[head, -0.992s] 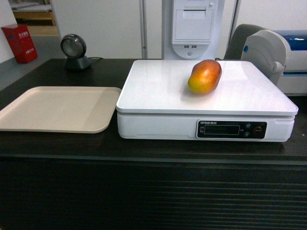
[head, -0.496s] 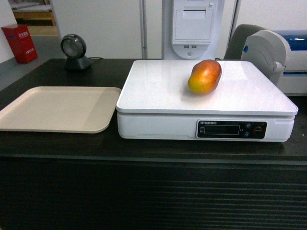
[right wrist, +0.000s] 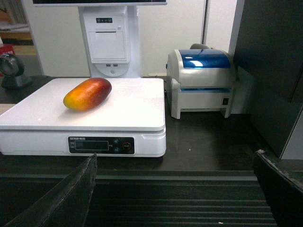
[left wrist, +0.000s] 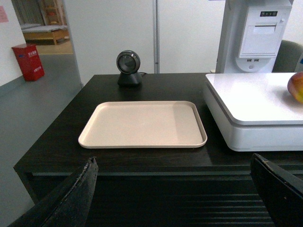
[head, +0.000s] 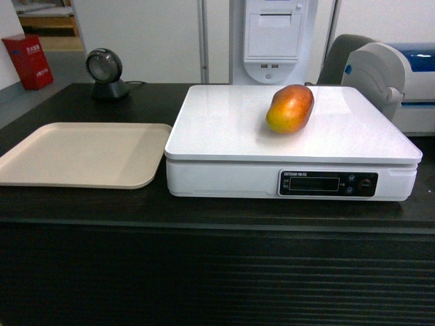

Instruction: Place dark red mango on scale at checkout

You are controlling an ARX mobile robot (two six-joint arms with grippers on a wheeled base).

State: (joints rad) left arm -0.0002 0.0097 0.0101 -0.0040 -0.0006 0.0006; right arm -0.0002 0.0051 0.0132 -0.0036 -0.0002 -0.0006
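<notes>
Glossy white plastic scale (head: pixel 231 129), matt beige tray (head: pixel 81 153)

A beige tray (head: pixel 78 153) lies flat on the dark worktop, left of centre in the head view; behind it, near the back edge, a round black barcode scanner (head: pixel 105 73) stands on its base, its cable trailing right; a white receipt-printer column (head: pixel 274 37) rises at the rear centre; a white label printer with a blue translucent lid (right wrist: pixel 202 81) sits to the right; a red box (head: pixel 28 61) rests on the grey floor at far left, beyond the worktop.
</notes>
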